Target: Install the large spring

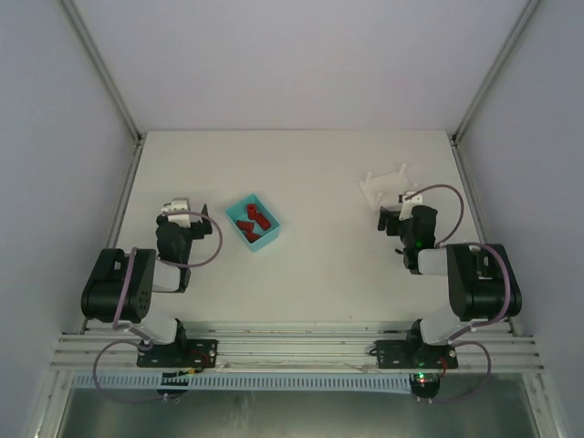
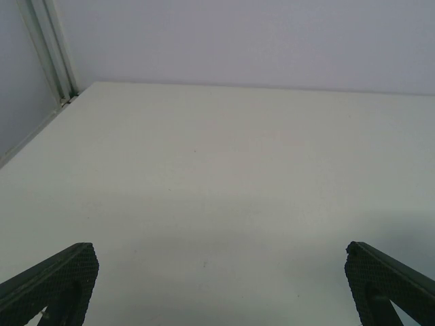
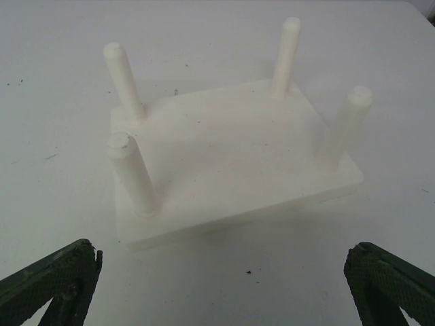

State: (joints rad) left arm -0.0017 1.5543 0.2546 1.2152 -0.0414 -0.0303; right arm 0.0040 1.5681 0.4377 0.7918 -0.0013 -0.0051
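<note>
Presently both arms sit low at the near edge of the counter [image 1: 319, 265], one to each side.

Left tool [image 2: 219, 261]: released, jaws spread wide, nothing between them. Its wrist view takes in only counter surface running out to the far wall [image 2: 272, 41].

Right tool [image 3: 221, 258]: likewise released, jaws wide apart and holding nothing. Just ahead of it, apart from both fingertips, stands the white base [image 3: 231, 156]. It is a flat slab with four upright pegs [image 3: 132, 173], one near each corner. From the wrist view the base lies centred between the two fingers, turned a little askew.

Blue bin [image 1: 265, 240]: sits on the counter to the right of the left tool, near it but not touching, and set at an angle. Inside we count several red pieces [image 1: 248, 222] lying loose in a heap. From overhead they are too small for us to tell which one is the large spring, or whether all are springs.

Relative positions: the red pieces lie in the bin beside the left tool, about level with its fingers and toward the middle of the counter. They are well apart from the right tool and from the base, which stands on the far right side. Neither tool touches bin, pieces or base.
</note>
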